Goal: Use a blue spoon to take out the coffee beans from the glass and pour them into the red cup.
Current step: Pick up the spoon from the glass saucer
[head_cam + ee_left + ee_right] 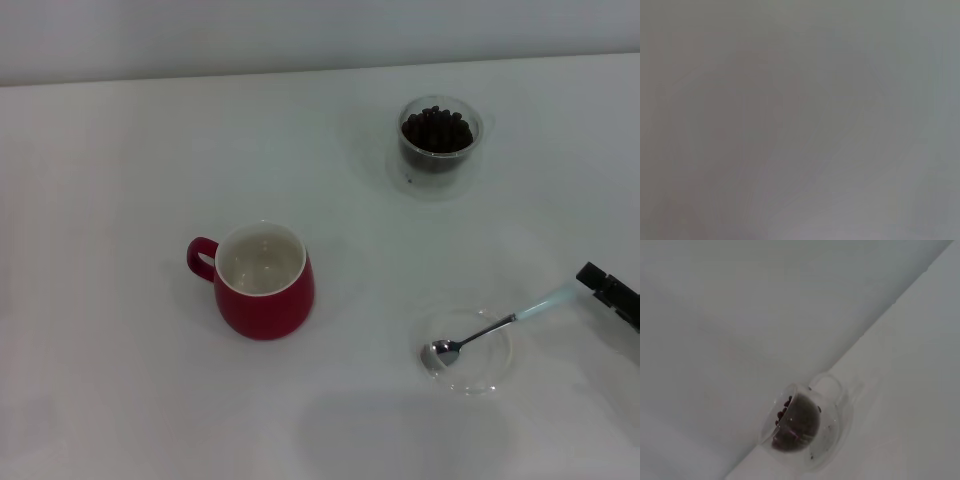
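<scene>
A plain white table (pixel 120 380) fills the view, meeting a pale wall at the far edge. The red cup (pixel 262 281) stands near the middle, handle to the robot's left. The glass (pixel 439 139) of coffee beans (pixel 437 130) sits farther back right. A shallow clear dish (pixel 467 351) holds the blue spoon (pixel 497 329), its handle end beside the right gripper (pixel 610 293); I cannot tell how its fingers stand.

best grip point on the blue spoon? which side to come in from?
Grip the blue spoon on its pale handle, which sticks out past the rim of the shallow clear dish toward the right gripper. Come from the robot's right, jaws across the handle; the metal bowl lies in the dish.
</scene>
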Controlling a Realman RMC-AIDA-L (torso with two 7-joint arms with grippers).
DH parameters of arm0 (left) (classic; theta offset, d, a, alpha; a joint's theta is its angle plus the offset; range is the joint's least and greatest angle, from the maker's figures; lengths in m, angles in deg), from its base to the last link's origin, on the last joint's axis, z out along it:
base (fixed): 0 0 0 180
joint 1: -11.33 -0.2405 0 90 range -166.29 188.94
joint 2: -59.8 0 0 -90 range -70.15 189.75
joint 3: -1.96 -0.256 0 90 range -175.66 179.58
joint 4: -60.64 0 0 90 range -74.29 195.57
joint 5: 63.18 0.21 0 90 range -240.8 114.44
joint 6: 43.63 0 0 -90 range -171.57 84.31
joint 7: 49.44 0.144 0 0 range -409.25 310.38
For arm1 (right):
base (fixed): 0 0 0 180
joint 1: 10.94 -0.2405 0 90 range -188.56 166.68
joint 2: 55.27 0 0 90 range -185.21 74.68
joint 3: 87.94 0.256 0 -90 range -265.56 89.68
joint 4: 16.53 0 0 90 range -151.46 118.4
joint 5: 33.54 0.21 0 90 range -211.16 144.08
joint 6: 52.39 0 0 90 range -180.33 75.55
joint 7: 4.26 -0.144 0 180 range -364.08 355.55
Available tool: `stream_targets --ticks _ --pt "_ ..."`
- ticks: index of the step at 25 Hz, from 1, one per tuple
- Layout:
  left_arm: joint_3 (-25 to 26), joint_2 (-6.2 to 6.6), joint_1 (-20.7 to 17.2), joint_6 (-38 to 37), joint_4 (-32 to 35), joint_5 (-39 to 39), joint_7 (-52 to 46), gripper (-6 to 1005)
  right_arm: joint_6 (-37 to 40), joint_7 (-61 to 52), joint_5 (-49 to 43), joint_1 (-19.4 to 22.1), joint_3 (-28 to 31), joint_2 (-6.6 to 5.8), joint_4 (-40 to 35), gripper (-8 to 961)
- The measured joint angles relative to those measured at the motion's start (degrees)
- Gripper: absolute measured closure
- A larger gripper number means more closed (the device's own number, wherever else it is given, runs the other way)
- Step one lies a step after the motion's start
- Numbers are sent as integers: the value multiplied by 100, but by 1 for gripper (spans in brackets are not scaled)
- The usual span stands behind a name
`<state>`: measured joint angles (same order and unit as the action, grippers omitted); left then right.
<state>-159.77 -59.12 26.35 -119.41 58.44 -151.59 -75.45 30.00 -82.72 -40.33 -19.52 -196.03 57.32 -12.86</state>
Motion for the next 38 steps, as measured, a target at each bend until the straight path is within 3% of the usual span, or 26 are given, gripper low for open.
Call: stream_targets --ticks 6,20,30,36,38 --pt "-25 0 33 3 20 9 0 287 -115 3 -5 -149 -156 77 -10 114" --pt "3 0 54 33 27 18 -7 288 -152 -32 41 -204 -369 91 -16 170" --pt "19 0 56 47 27 8 -1 287 -134 -67 2 -196 -392 88 -5 397" --pt "19 0 60 66 27 -21 0 287 -120 -128 2 -190 -397 79 -7 620" --pt "19 0 61 69 27 -24 0 287 -108 -130 2 -188 -397 79 -7 621"
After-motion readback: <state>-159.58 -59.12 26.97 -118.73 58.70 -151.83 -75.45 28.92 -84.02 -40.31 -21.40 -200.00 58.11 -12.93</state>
